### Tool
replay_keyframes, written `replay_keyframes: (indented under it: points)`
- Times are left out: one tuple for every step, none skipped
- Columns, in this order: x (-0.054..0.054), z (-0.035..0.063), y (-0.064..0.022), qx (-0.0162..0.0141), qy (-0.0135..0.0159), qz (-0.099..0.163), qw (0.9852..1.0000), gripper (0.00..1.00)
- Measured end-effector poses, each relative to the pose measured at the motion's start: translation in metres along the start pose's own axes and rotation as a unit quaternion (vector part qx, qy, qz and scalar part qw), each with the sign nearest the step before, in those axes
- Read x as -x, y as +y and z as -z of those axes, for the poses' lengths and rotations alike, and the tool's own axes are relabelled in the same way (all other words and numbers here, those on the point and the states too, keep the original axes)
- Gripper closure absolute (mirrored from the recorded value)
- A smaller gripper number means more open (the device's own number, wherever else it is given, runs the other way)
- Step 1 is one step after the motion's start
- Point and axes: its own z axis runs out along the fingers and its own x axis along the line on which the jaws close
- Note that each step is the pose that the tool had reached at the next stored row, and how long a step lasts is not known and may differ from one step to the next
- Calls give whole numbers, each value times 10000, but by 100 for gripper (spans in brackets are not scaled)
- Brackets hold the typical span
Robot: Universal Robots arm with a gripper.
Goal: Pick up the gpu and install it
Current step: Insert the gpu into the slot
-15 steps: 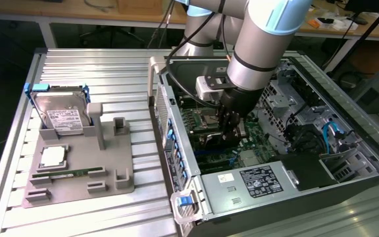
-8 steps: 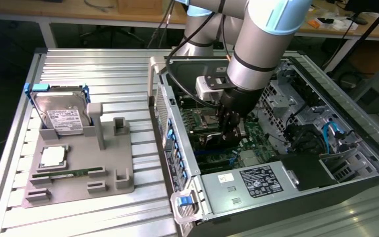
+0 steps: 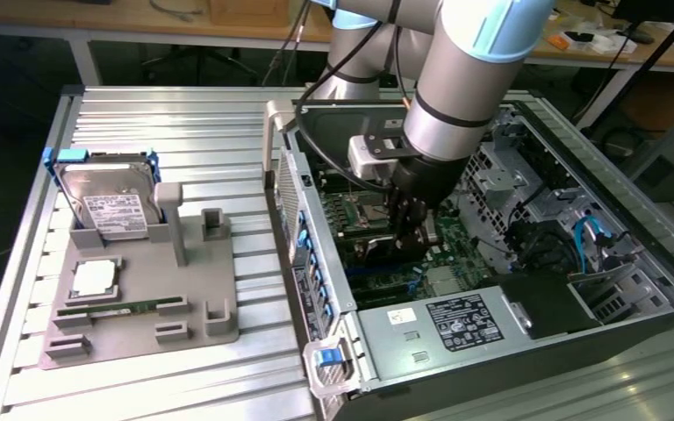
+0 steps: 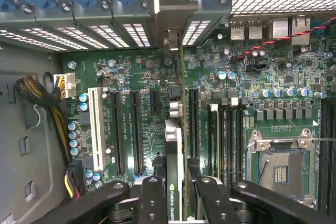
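Gripping: pincer closed on the gpu, fingers on both faces
Card position: edge-on between the jaws, above the motherboard slots

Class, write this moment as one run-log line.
gripper: shut on gpu | place: inside computer case, above motherboard slots | hard drive: in stand

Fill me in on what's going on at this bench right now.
A robot arm has reached into the open computer case. Its end effector grips the gpu, held on edge directly over the motherboard among the long expansion slots, with its metal bracket end up against the rear slot openings. Outside the case, on the exterior view's left, a grey fixture carries a hard drive standing upright and a memory stick lying flat.
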Motion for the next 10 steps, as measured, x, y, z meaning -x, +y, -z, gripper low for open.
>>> replay_keyframes:
  points:
    - [-5, 0, 0, 0, 0, 0, 10000, 73]
    - [-9, 0, 0, 0, 0, 0, 10000, 73]
    - [-10, 0, 0, 0, 0, -1, 10000, 73]
    - [-10, 0, 0, 0, 0, -1, 10000, 73]
    - [-10, -2, 0, 0, 0, -1, 10000, 73]
    - [-11, -6, -1, 0, 0, 0, 10000, 73]
    - [-11, -10, 0, 0, 0, 0, 10000, 73]
    - [-10, -15, -1, -1, -1, 0, 10000, 73]
    - [-9, -19, -1, 0, 1, 0, 10000, 73]
    - [-8, -23, -1, 1, 3, 0, 10000, 73]
